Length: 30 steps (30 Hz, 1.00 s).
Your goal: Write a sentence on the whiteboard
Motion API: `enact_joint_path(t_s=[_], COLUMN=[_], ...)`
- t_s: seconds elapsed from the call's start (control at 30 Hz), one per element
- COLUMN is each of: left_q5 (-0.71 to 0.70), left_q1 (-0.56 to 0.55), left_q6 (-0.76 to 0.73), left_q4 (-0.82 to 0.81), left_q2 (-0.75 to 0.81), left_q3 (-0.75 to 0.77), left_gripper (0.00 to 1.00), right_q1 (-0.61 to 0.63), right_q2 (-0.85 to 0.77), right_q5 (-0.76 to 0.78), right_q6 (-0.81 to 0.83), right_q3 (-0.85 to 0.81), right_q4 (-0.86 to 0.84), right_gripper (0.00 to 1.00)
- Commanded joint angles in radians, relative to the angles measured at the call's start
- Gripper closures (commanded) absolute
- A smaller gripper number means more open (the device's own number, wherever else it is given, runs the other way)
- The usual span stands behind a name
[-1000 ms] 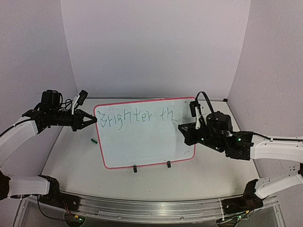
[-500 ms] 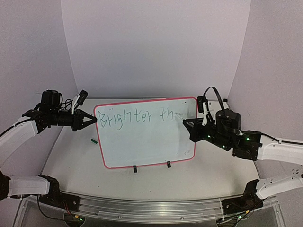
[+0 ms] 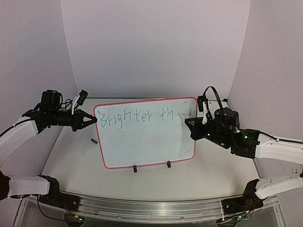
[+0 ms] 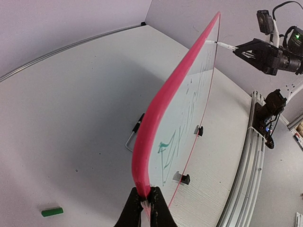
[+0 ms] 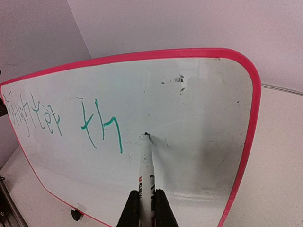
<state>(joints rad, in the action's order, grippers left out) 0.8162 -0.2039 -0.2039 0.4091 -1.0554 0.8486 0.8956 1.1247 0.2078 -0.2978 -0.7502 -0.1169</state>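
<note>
The whiteboard [image 3: 142, 149] stands tilted on the table, white with a red-pink frame. Green letters of the sentence [image 3: 135, 116] read "Brighter th" along its top. My left gripper [image 3: 94, 119] is shut on the board's left frame edge [image 4: 152, 137], jaws pinching it [image 4: 146, 202]. My right gripper [image 3: 191, 124] is shut on a white marker [image 5: 146, 163]. The marker's dark tip sits at the board surface [image 5: 203, 109], just right of the "th" [image 5: 102, 125]. The left wrist view shows the marker [image 4: 223, 45] meeting the board's far top corner.
A small green cap [image 3: 93, 140] lies on the table left of the board, also low in the left wrist view [image 4: 51, 212]. Two black clips [image 3: 135, 169] [image 3: 168, 164] hold the board's lower edge. A metal rail [image 3: 142, 205] runs along the near edge. Walls stand close behind.
My right gripper has risen and shifted right with the marker, bringing its tip from the lower right of the "th" to just right of it. The left gripper and board have not moved.
</note>
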Motion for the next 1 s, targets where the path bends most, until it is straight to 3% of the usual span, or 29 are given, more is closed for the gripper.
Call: enact_joint_path(t_s=[0.0,0.63,0.97], left_q5=[-0.026,-0.028,-0.027], left_q1=[-0.023,-0.024,-0.025], left_q6=[-0.033,-0.034,-0.034], left_q4=[0.061,0.062,0.062], left_q2=[-0.033,-0.034,-0.035], left_q3=[-0.002,-0.002,-0.003], left_gripper=[1.0,1.0,1.0], right_q1=[-0.015,-0.017,-0.018], right_q2=[0.013,0.045,0.013], right_q5=[-0.01,-0.105,-0.075], right_q6=[0.022,0.008,-0.027], right_q3=[-0.039,-0.034,0.006], right_q4=[-0.029,-0.048,-0.027], right_gripper=[1.0,1.0,1.0])
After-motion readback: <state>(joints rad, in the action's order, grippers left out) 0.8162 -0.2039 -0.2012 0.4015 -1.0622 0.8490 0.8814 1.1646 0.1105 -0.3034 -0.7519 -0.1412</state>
